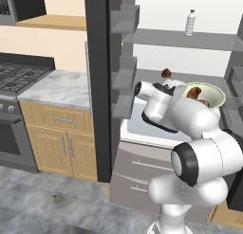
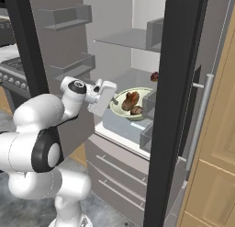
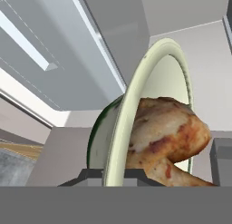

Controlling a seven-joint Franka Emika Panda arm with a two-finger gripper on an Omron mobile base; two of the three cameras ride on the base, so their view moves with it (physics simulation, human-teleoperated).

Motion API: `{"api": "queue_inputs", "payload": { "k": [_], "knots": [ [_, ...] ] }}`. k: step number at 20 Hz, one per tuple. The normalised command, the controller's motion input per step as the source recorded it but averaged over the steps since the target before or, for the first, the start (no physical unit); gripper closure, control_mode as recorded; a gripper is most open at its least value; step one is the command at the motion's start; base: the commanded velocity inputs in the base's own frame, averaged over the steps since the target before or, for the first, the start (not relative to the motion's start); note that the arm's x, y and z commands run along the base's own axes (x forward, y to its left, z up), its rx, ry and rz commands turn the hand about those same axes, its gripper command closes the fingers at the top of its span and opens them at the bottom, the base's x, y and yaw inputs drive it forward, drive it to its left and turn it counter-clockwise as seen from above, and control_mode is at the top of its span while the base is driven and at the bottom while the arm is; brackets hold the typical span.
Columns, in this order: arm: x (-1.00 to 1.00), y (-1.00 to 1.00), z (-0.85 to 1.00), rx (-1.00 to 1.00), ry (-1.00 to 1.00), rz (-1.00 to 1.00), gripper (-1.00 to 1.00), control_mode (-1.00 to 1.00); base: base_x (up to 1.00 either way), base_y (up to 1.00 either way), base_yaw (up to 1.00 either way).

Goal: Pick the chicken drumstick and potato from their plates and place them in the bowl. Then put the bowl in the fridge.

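The bowl [image 2: 131, 105] is already inside the open fridge [image 1: 156, 43], level over the grey shelf, with the chicken drumstick [image 2: 130, 100] and the darker potato [image 2: 136, 110] lying in it; the gripper [image 3: 114, 175] is clamped on its near rim, one dark tip each side of the thin wall, as the hand view has it.

I judge the bowl stiff and smooth, likely slippery at that narrow rim, and made lopsided by the two loose lumps, which can roll if it tips; so it wants to stay flat, and a hold on the rim alone gives little margin against twisting.

Room is tight: the black door frame [image 2: 176, 83] stands just right of the bowl in the right base view, door bins [image 1: 124, 72] jut in on the left, a shelf with a water bottle [image 1: 190, 22] hangs above, and a small reddish thing [image 2: 154, 76] sits farther back; straight down onto the shelf looks clearest.
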Motion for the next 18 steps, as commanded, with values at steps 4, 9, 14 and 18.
{"api": "queue_inputs", "payload": {
  "k": [4,9,14,18],
  "knots": [
    [0.00,0.00,0.00,0.00,0.00,0.00,1.00,1.00,0.00,-0.12,0.01],
    [0.00,0.00,0.00,0.00,0.00,0.00,1.00,1.00,0.00,0.00,0.00],
    [0.00,0.00,0.00,0.00,0.00,0.00,1.00,1.00,0.00,0.00,0.00],
    [0.00,0.00,0.00,0.00,0.00,0.00,1.00,1.00,0.00,0.00,0.00]
  ]
}}
